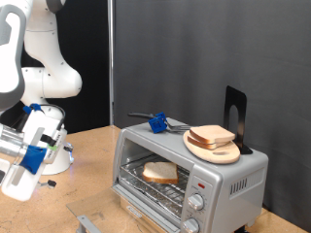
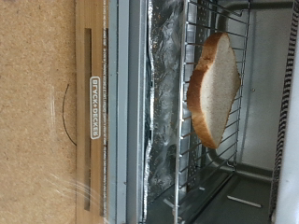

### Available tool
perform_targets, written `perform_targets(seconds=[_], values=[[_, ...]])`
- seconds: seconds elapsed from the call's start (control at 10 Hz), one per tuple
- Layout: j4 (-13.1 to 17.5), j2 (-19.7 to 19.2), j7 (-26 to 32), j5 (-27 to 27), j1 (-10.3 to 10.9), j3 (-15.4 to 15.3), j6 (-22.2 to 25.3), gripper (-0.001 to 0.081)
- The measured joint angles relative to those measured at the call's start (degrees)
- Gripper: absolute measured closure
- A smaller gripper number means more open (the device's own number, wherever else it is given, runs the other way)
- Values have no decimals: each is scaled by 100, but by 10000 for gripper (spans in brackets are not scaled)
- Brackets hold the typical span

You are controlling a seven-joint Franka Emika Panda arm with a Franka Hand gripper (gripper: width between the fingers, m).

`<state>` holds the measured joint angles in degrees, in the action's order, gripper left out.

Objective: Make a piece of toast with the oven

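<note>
We find the gripper (image 1: 21, 173) left of the oven (image 1: 190, 175) in the exterior view — its fingers are wide open. The piece of toast (image 2: 213, 89) rests inside on the wire rack (image 2: 192, 140) — light, soft, crushable; we judge its crust edges the safest hold.

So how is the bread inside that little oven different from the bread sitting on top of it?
The slice inside the oven lies flat and alone on the wire rack, behind the open door; the two slices on top rest on a round wooden plate on the oven's roof. The upper of the two looks tilted; the inside slice looks level. All are pale bread with a tan crust. The claw holds none.
</note>
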<state>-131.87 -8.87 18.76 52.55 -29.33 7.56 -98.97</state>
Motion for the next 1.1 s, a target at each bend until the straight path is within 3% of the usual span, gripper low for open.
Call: perform_targets(seconds=[0.7,1.1], values=[[-31,-996,606,221,72,-284,-854,124],[-224,-1276,950,430,105,-505,-1330,124]])
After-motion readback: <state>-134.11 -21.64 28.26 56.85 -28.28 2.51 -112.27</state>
